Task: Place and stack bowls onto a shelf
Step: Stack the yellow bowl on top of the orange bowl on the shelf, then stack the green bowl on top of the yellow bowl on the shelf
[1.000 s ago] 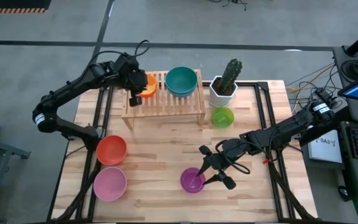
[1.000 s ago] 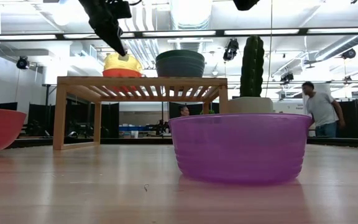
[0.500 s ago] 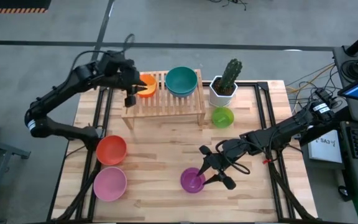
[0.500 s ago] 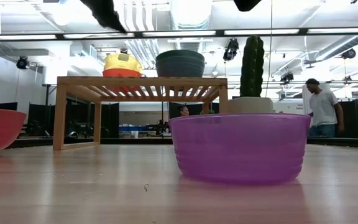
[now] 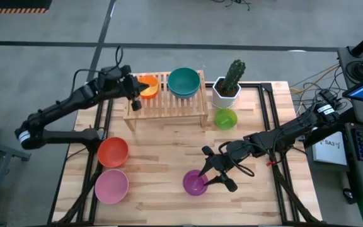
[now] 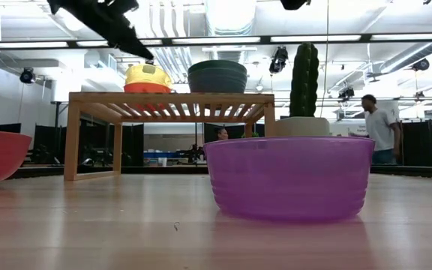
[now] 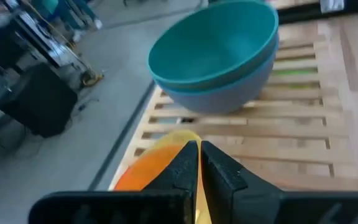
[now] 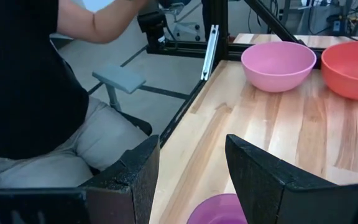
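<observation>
Two arms work over a pale plank table [image 5: 162,157] in a big workshop with strip lights; a person [image 6: 379,129] stands far back, another sits by the table's edge. Left gripper [image 7: 199,163], fingers pressed together on nothing, hovers just beside the yellow-in-orange stack [image 5: 147,86] on the slatted wooden shelf [image 5: 169,104]. Ahead of its fingertips sits a smooth teal bowl [image 7: 219,46] nested in a blue one. Right gripper [image 8: 191,165], fingers partly open, hangs over the ribbed, translucent purple bowl [image 5: 195,183]. Beyond it lie pink [image 8: 278,64] and red [image 8: 352,68] bowls
</observation>
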You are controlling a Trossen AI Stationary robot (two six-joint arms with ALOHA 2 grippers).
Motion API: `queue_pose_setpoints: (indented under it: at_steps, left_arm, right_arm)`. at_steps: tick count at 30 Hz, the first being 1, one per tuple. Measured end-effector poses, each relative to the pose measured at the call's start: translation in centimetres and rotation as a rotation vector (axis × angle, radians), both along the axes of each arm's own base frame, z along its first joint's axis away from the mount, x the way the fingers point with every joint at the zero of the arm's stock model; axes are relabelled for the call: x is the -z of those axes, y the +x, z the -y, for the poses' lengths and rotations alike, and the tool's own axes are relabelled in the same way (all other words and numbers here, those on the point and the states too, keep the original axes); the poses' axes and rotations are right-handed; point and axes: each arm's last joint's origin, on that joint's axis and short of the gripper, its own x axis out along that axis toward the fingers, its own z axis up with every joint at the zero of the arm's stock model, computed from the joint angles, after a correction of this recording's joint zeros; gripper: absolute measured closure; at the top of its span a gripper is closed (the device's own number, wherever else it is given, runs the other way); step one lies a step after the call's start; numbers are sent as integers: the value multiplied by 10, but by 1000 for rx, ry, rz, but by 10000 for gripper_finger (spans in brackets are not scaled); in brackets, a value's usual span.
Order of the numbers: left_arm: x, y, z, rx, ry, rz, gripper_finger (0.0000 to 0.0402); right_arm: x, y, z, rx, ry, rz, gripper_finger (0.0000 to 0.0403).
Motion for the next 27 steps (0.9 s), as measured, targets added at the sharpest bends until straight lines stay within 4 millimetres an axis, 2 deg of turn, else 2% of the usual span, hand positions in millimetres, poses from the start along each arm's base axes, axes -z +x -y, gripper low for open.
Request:
queue_pose_setpoints:
  at_steps: [13, 21, 27]
  left_arm:
    - [34, 6, -4, -64, -146, -34, 402]
    - [26, 0, 1, -80, -163, 30, 402]
    - [19, -11, 18, 16, -254, 133, 402]
  right_arm:
    - [-3, 0, -1, 27, 36, 7, 229]
    - [-2, -1, -4, 47, 29, 10, 229]
    - [2, 0, -3, 222, 37, -11, 229]
